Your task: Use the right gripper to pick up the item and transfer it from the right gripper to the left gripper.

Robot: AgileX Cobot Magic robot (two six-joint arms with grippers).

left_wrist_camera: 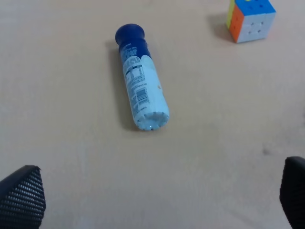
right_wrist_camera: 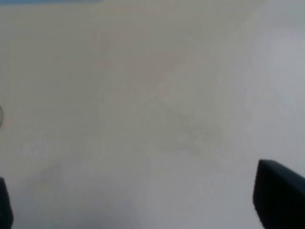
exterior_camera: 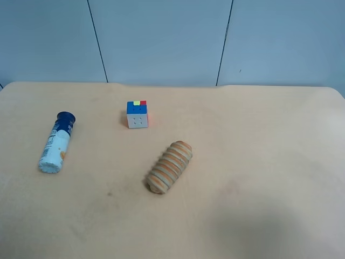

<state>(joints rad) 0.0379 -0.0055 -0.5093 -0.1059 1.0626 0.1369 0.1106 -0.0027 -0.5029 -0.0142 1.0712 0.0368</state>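
Slim blue-capped white cylindrical container (exterior_camera: 56, 144) lying flat near worktop (exterior_camera: 259, 162) left edge. Right gripper (right_wrist_camera: 143, 200) fingers wide over bare worktop; left gripper (left_wrist_camera: 157, 198) fingers wide too. Risk: rolling when nudged.

- A pale tan table (exterior_camera: 259, 162) fills most of the view, evenly lit.
- Behind it stands a light blue panelled wall (exterior_camera: 161, 38) with dark vertical seams.
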